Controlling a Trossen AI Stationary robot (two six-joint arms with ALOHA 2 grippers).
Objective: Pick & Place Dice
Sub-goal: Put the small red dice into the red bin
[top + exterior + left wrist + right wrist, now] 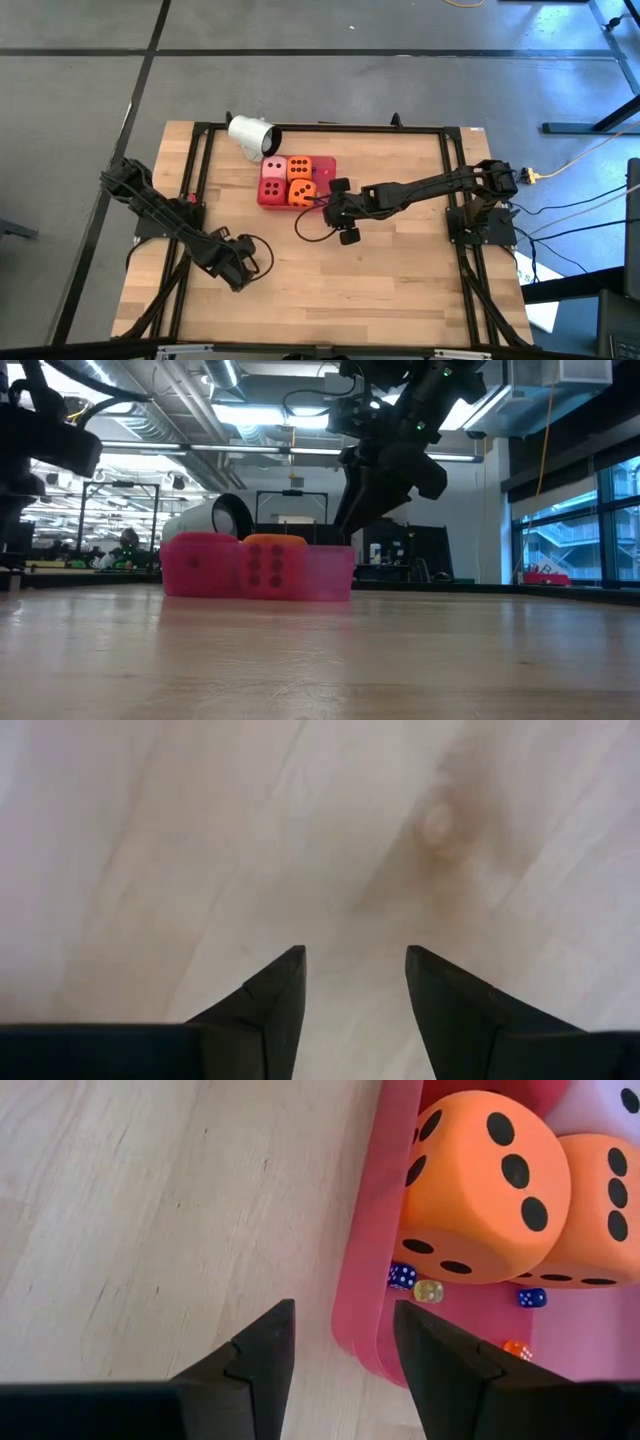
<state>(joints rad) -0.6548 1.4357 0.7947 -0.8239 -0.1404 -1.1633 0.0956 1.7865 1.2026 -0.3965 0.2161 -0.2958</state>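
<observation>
High view: I see the flat red tray [325,170] near the table's [400,290] far-centre, holding all four dice in a 2×2 block: pink die [273,168] and one orange die [299,168] on the far row, red die [271,189] and 2nd orange die [302,193] on the near row. Each sits flat, a pip face up; being cubes they have no long axis. White cup [251,135] lies on its side just beyond the tray, mouth toward the tray's far-left corner, long axis diagonal. R gripper [343,211] is just beside the tray's right edge, fingers apart, nothing between them. L gripper [236,262] waits well apart, over bare wood at near-left.

Low view: Tray wall [325,575] faces me; the near orange die [274,565] shows a six-pip face side-on, w/ the red die [200,563] to its left. The cup [215,520] shows behind them, dark mouth visible. R arm comes down behind the tray's right end; I can't tell its fingers here.

L wrist view: Fingers [270,1010] spread, only wood between them; no grip.

R wrist view: Fingers [260,1360] spread and empty, one over wood, other by the tray rim [385,1230]. Both orange dice are close ahead in the tray, nearer one [480,1185] and its neighbour [595,1205], touching. Several tiny dice [428,1291], blue, yellow and orange, lie on the tray floor under them.
</observation>
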